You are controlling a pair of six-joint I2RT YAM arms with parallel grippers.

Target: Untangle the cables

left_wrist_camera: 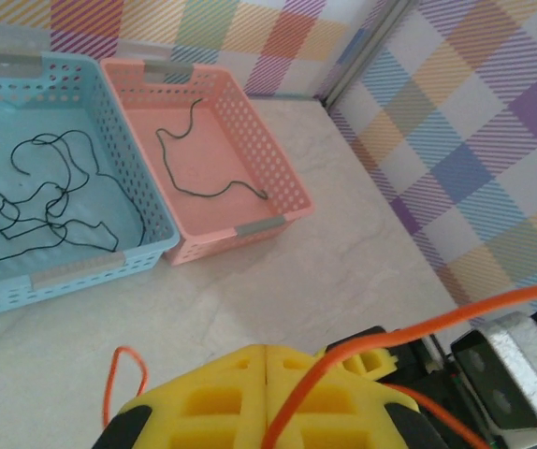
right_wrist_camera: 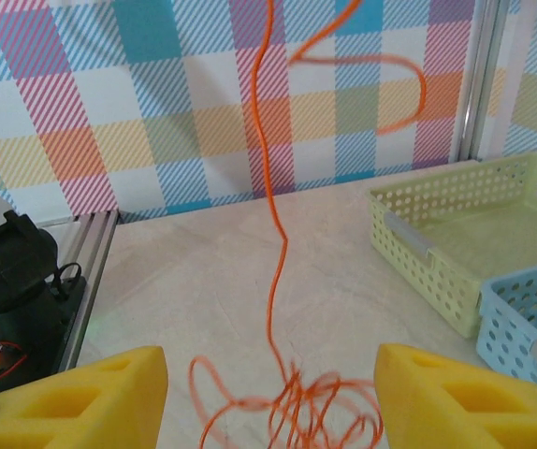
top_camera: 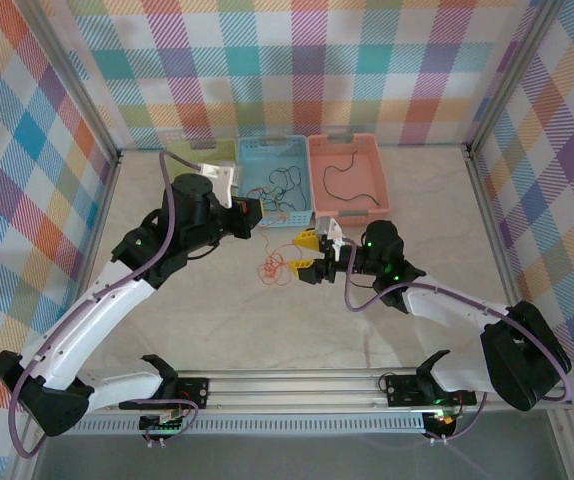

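The left fingers (left_wrist_camera: 203, 402) are closed on the orange cable (left_wrist_camera: 343, 355) and hold it up, probably to draw its loops out of the pile on the bench (top_camera: 367, 330). The right fingers (right_wrist_camera: 81, 393) stand open either side of that pile, gripping nothing. At the far side, the blue basket (left_wrist_camera: 147, 245) holds the black cable and the pink basket (left_wrist_camera: 278, 187) holds the green cable. The green basket (right_wrist_camera: 418, 243) likely awaits the orange one.

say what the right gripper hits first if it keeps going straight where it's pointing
Probably the orange cable: its loose coil lies on the table just ahead of the right gripper, in line with the gap between its open fingers. Depth is unclear.
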